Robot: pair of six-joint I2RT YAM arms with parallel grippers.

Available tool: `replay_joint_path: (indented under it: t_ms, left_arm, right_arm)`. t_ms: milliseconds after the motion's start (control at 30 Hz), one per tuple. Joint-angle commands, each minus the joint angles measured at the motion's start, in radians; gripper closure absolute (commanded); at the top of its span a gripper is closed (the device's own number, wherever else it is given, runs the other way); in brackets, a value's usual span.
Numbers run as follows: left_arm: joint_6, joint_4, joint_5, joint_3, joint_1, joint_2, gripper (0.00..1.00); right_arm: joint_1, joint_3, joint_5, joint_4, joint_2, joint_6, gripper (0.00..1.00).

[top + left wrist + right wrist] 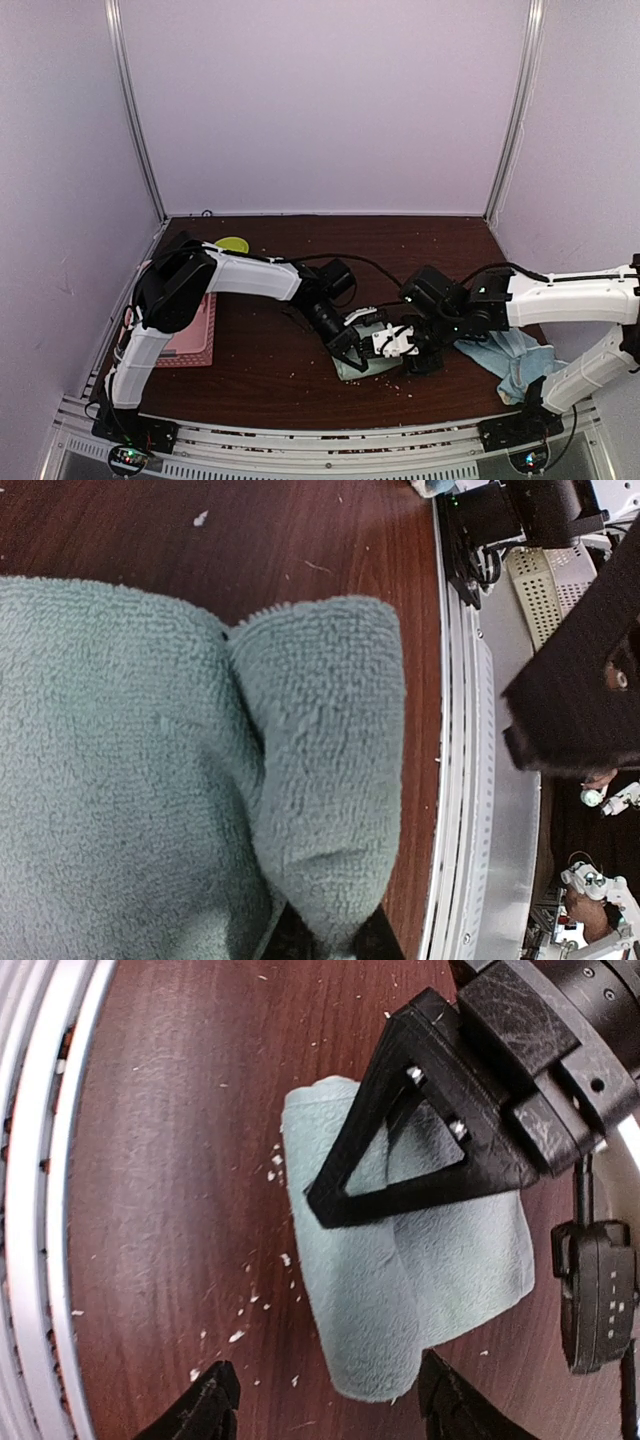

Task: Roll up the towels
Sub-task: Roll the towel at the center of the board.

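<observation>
The green towel (430,1260) is pinched in my shut left gripper (325,942); its end lies under my open, empty right gripper (328,1380). I should roll it tight.

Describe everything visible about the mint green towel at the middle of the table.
The mint green towel is soft, looped terry cloth, lying partly folded on the dark wooden table near its front edge. One edge stands up in a rounded fold, pinched by the shut left gripper. The right gripper is open, its fingers either side of the towel's end.
</observation>
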Motion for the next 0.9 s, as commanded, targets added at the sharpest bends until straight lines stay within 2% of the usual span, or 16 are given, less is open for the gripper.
replay_joint_path:
  t_ms: [0,133,233,300,400,433,567,700,867]
  left_arm:
    - [-0.017,-0.057,-0.053,-0.034,-0.002,0.053,0.99]
    - [-0.022,-0.033,-0.050,-0.055,-0.002,0.036,0.98]
    - [-0.009,-0.031,-0.064,-0.059,-0.002,0.024,0.97]
    - [0.005,-0.030,-0.065,-0.062,0.001,0.015,0.97]
    - [0.018,-0.009,-0.065,-0.082,0.014,-0.023,0.97]
    - [0.017,0.006,-0.077,-0.097,0.019,-0.046,0.90]
    - [-0.021,0.142,-0.255,-0.224,0.032,-0.223,0.63]
    - [-0.096,0.351,-0.471,-0.407,0.072,-0.470,0.54]
    - [-0.110,0.515,-0.699,-0.588,0.094,-0.726,0.51]
  right_arm:
    - [0.027,-0.014,0.110,0.209,0.088,-0.022,0.37]
    - [0.028,-0.052,0.081,0.253,0.140,-0.059,0.40]
    - [0.030,-0.072,0.068,0.274,0.181,-0.065,0.47]
    - [0.029,-0.067,0.086,0.266,0.216,-0.104,0.58]
    - [0.029,-0.042,0.078,0.216,0.245,-0.119,0.82]
    - [0.030,-0.035,0.052,0.193,0.244,-0.126,0.85]
    - [0.027,0.081,-0.119,-0.029,0.306,-0.093,0.90]
    - [-0.007,0.218,-0.263,-0.252,0.435,-0.106,0.92]
    - [-0.111,0.369,-0.374,-0.378,0.594,-0.107,0.91]
